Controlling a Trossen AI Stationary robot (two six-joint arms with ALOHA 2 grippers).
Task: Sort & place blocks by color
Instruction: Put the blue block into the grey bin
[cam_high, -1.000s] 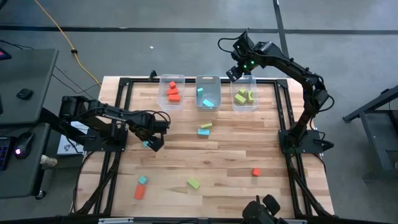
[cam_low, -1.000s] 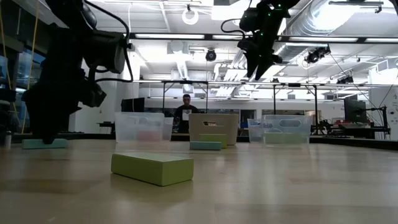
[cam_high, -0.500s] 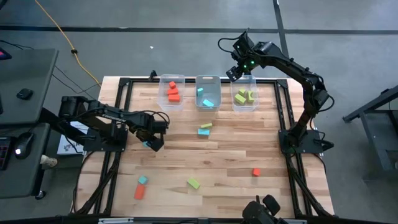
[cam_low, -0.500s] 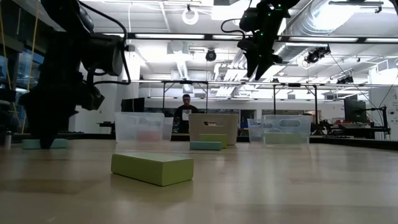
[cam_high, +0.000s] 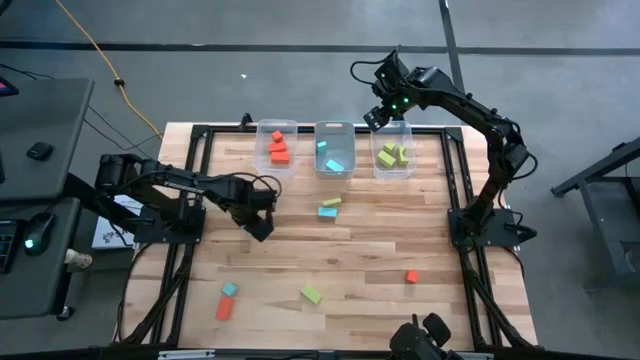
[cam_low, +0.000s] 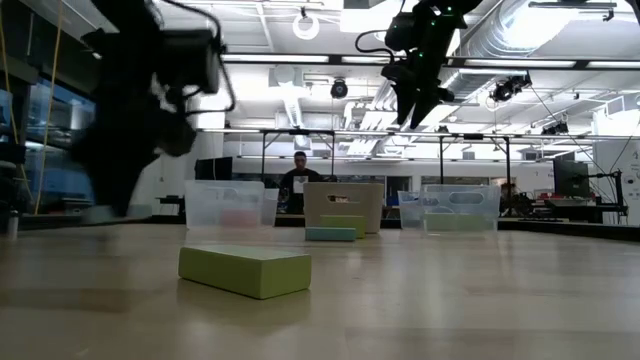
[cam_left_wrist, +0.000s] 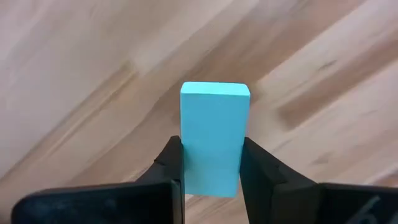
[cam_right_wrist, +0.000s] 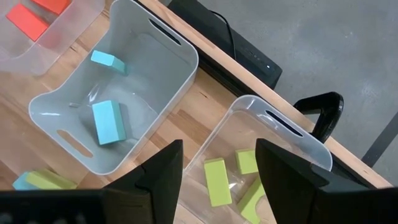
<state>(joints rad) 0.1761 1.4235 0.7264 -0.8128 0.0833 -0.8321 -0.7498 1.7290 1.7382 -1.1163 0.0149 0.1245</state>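
Observation:
A light blue block (cam_left_wrist: 214, 134) sits between the fingers of my left gripper (cam_high: 260, 228), which is shut on it over the left-middle of the table. In the high view the gripper hides the block. My right gripper (cam_high: 378, 118) hangs open above the bin of yellow-green blocks (cam_right_wrist: 267, 155) at the far edge, holding nothing. Loose blocks lie flat on the wood: a blue and a green one together (cam_high: 328, 207), a green one (cam_high: 311, 294), a red one (cam_high: 411, 277), and a blue one beside a red one (cam_high: 226, 300). My left gripper pinches the light blue block by its two long sides (cam_left_wrist: 186, 162) between its two fingers, toward one end of the block. The fingers come from above, pointing down, and lie across the block. The block is held level, a little off the table.
Three clear bins stand in a row at the far edge: one with red blocks (cam_high: 277, 148), one with blue blocks (cam_high: 334, 148), one with green blocks (cam_high: 394, 150). A black frame (cam_high: 195, 160) borders the table. A person (cam_low: 299, 175) shows in the low view behind the bins.
My left gripper has shut on the light blue block, then risen and gone a little toward the table's right edge. The block has left its place on the wood and come up with the gripper.

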